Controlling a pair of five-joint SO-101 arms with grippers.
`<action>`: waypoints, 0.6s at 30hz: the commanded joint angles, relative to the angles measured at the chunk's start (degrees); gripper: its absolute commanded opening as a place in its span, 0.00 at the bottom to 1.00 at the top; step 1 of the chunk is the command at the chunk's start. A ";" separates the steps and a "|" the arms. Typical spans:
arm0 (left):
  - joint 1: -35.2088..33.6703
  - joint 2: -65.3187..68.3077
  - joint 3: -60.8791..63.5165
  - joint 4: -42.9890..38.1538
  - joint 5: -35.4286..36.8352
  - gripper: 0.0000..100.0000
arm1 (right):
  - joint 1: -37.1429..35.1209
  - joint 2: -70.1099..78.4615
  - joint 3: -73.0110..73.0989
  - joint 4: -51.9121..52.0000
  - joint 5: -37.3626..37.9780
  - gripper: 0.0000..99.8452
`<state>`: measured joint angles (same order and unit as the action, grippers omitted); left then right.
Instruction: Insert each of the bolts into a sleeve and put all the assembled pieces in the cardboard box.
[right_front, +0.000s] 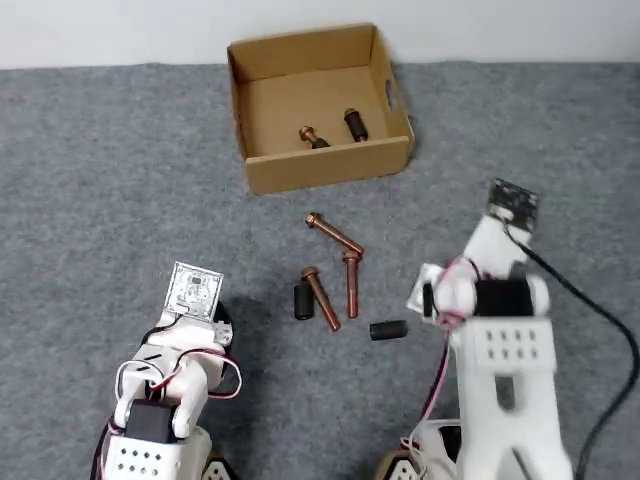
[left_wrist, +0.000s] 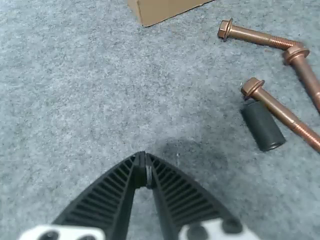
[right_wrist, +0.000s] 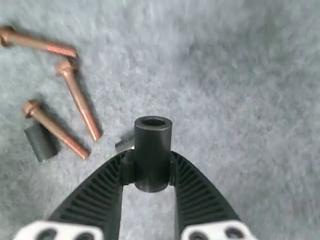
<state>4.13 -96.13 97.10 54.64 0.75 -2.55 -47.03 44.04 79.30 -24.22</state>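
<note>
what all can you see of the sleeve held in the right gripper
The sleeve is a short black tube, matte like plastic or rubber, with a round open bore at its free end and no bolt showing in it. The right gripper clamps its lower half between ribbed black fingers, one on each side. It points away from the wrist and appears to be held above the grey mat.

L arm (right_front: 172, 372) sits low at the near-left of the bench w/ wrist tipped down and jaws closed tip to tip on nothing, while R arm (right_front: 497, 330) stands taller at near-right, jaws clamped on a black sleeve (right_wrist: 152, 150), its open end poking past the tips.
</note>
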 joint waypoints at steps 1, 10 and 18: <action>-0.88 -0.44 -0.84 -3.25 -0.44 0.01 | 4.70 -8.84 4.48 -2.59 1.41 0.01; -0.53 0.53 -18.77 6.95 0.00 0.01 | 14.37 -29.14 14.51 -3.12 7.21 0.01; 0.62 25.49 -39.87 13.01 0.00 0.01 | 14.73 -39.60 16.44 4.53 7.21 0.01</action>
<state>3.34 -82.07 67.03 66.07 0.75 11.52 -84.04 60.84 80.62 -17.71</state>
